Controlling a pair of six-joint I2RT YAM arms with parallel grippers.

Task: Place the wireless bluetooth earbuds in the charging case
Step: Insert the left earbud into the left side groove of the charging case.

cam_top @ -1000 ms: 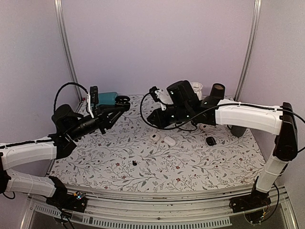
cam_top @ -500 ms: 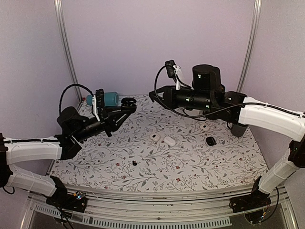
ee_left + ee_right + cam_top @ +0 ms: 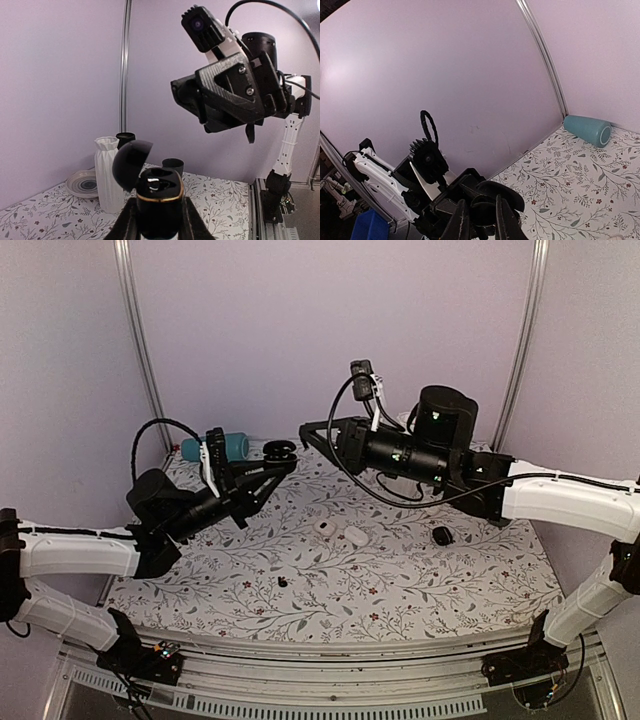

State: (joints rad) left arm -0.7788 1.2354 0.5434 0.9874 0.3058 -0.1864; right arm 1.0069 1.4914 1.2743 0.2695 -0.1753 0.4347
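My left gripper (image 3: 278,452) is shut on the black charging case (image 3: 280,448) and holds it up above the table's back left. In the left wrist view the case (image 3: 159,200) stands upright between the fingers (image 3: 128,222), with its lid open to the left and a glint in one socket. My right gripper (image 3: 305,429) hovers just right of the case, also above the table. In the right wrist view its fingers (image 3: 461,217) are close together around a small dark thing, seemingly an earbud (image 3: 482,214). One tiny black earbud (image 3: 283,581) lies on the table at the front.
Two white oval cases (image 3: 325,527) (image 3: 356,535) and a black oval lump (image 3: 441,535) lie mid-table. A teal cup (image 3: 228,446) lies at the back left. A white vase (image 3: 109,172), black cups (image 3: 172,165) and a plate (image 3: 85,184) stand at the back.
My right gripper rose higher above the table. My left gripper moved the case slightly to the right, so the two are now close together.
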